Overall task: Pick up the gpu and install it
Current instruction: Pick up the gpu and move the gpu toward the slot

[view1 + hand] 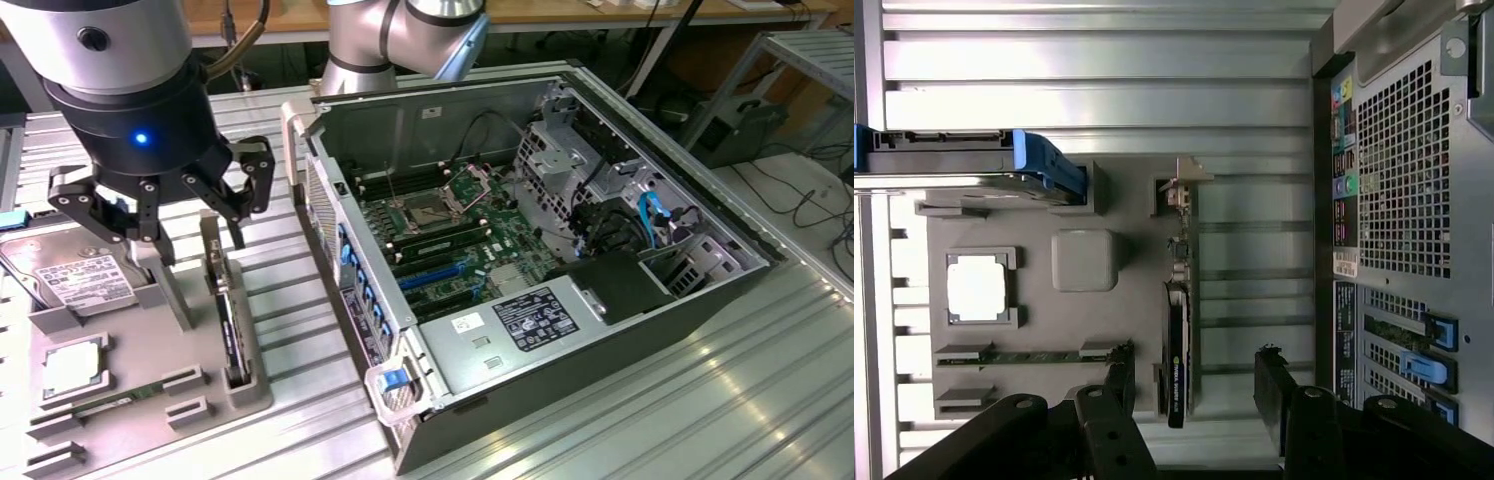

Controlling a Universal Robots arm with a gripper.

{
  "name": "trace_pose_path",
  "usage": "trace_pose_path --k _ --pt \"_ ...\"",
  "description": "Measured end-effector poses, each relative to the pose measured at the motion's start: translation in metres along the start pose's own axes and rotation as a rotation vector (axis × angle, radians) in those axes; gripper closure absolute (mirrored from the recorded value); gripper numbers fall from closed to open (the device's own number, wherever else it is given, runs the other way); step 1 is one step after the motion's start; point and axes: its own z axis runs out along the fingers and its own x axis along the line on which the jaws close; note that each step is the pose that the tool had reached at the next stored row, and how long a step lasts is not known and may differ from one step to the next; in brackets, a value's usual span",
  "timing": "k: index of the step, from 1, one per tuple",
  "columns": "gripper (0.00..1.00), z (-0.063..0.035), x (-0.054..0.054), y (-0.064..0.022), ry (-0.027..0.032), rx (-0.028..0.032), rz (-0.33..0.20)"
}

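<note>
Grey parts tray (140, 405) is holding the gpu (227, 300), which is standing on edge in a slot along the tray edge nearest the open pc case (534, 250). The gripper (167, 225) is hovering over the card with jaws spread wide and nothing pinched (no contact that I can make out). Judging by that, the pick isn't done. No card is sitting in the case, so grab, lift and seating are all outstanding.

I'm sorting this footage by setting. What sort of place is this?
Probably a robotics lab or test workshop: a robot arm stands over a ribbed metal table, with an open computer case and a grey fixture of parts; wooden benches stand behind.
</note>
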Motion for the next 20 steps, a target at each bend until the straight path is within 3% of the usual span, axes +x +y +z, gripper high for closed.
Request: trace_pose_path --k 14,20 --pt "0.40 0.0066 0.000 -0.0014 -0.0001 -0.0001 0.000" --pt "0.40 0.0111 0.000 -0.0059 -0.0001 -0.0001 0.000"
